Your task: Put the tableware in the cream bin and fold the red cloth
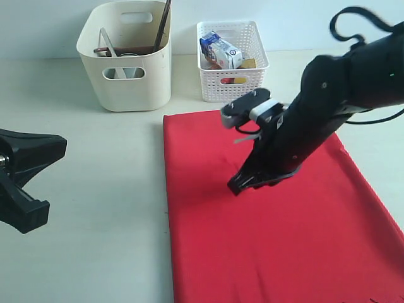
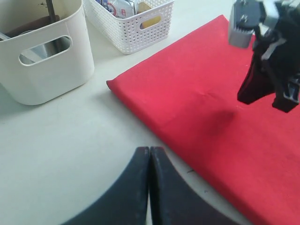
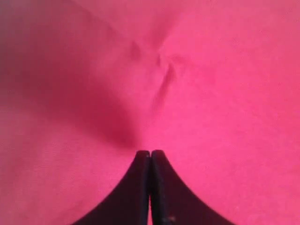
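The red cloth (image 1: 265, 240) lies spread flat on the table, one corner toward the cream bin (image 1: 129, 85). In the bin stand dark chopsticks (image 1: 163, 25) and a pale utensil handle (image 1: 107, 43), and a brown plate rim (image 1: 129, 50) shows beside them. My right gripper (image 1: 235, 187) is shut and empty, hovering a little above the cloth's middle. The right wrist view shows its tips (image 3: 150, 153) over red cloth (image 3: 225, 93) with a small pucker (image 3: 164, 70). My left gripper (image 2: 150, 149) is shut and empty over bare table beside the cloth's left edge (image 2: 140, 117).
A white lattice basket (image 1: 233, 82) holding a blue-silver milk carton (image 1: 219, 50) and food stands to the right of the bin, just behind the cloth. The left arm (image 1: 25, 177) sits at the left edge. Bare table (image 1: 107, 189) lies between it and the cloth.
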`<action>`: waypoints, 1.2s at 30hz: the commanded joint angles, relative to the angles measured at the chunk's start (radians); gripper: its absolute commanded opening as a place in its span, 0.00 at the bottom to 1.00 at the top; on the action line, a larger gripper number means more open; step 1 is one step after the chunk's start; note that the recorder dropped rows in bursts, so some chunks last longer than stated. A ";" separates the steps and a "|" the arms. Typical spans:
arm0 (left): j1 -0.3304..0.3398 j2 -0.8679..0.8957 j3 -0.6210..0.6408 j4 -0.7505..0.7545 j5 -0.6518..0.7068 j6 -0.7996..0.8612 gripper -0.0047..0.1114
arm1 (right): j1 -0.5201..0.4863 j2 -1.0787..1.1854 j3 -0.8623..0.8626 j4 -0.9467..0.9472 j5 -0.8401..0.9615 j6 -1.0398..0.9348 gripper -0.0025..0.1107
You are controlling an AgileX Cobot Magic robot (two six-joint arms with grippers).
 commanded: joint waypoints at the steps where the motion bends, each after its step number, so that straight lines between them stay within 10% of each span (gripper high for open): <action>1: 0.001 -0.006 0.002 -0.008 -0.003 0.007 0.06 | -0.008 0.078 -0.018 -0.100 0.006 0.042 0.02; 13: 0.001 -0.006 0.002 0.007 0.013 0.009 0.06 | -0.314 0.083 0.018 -0.719 0.153 0.580 0.02; 29: 0.001 -0.006 0.002 0.008 0.038 0.009 0.06 | -0.427 -0.111 0.016 -0.663 0.130 0.583 0.02; 36: 0.001 -0.006 0.002 0.010 0.041 0.009 0.06 | -0.427 -0.142 0.155 -0.152 -0.048 0.090 0.02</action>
